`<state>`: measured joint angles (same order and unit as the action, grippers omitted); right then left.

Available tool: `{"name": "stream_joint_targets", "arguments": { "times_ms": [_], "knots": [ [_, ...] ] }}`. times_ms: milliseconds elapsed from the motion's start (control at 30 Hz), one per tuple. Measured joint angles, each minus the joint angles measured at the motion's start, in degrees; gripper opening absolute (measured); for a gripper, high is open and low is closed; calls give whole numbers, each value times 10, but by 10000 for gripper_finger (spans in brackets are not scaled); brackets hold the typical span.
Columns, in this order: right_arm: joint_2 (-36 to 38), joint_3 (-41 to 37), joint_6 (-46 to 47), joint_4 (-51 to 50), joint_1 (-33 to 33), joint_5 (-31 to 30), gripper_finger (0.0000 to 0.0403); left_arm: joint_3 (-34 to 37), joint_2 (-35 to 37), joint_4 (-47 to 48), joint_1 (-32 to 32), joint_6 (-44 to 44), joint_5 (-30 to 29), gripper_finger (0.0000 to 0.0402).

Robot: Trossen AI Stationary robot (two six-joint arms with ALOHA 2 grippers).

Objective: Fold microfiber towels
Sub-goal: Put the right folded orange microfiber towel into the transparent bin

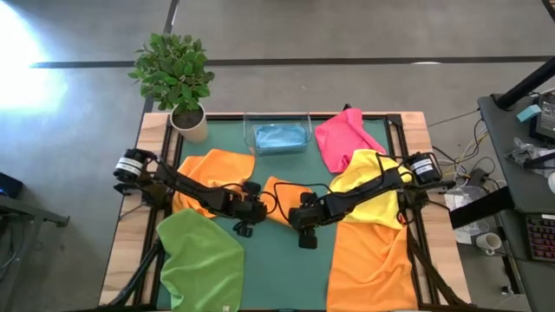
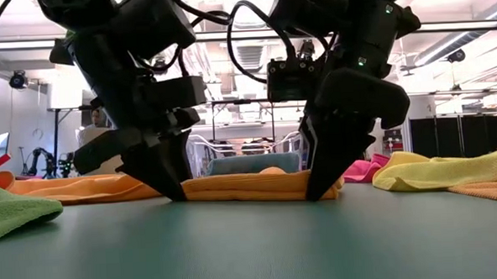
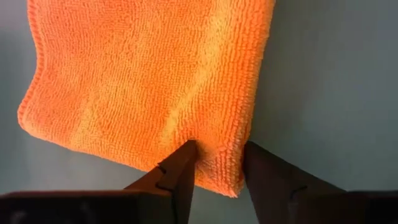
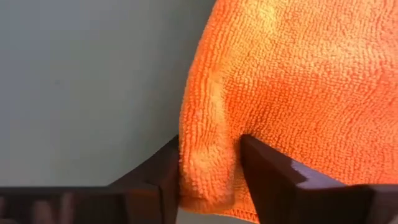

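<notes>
Green mat point(image 1: 269, 260) — left hand point(image 3: 217, 165), right hand point(image 4: 208, 168) each pinching centre orange towel point(image 1: 279, 192); plant point(image 1: 173, 69) behind.

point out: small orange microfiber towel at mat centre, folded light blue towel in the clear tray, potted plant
small orange microfiber towel point(image 3: 143, 81), left wrist view, middle of its fuzzy face
folded light blue microfiber towel point(image 1: 279, 137), high view, top surface
potted green plant point(image 1: 173, 69), high view, leaves
</notes>
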<state>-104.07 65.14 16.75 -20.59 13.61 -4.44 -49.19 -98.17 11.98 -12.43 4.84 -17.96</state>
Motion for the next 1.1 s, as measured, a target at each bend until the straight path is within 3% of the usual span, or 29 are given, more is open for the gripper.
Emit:
{"name": "stream_joint_targets", "arguments": {
  "times_ms": [233, 433, 667, 1100],
  "knots": [
    [0, 1, 2, -2, 0, -1, 66, 1, -1, -4, 2, 0, -10, 10],
    [21, 1, 11, -33, 0, -1, 15, -12, -1, 15, 1, -3, 11, 12],
    [83, 1, 31, -56, -2, 3, 10, -60, -1, 33, 2, -30, 81, 13],
    [211, 1, 26, -115, -40, -52, 9, -209, 8, 224, 31, 2, 44, 13]
  ]
}}
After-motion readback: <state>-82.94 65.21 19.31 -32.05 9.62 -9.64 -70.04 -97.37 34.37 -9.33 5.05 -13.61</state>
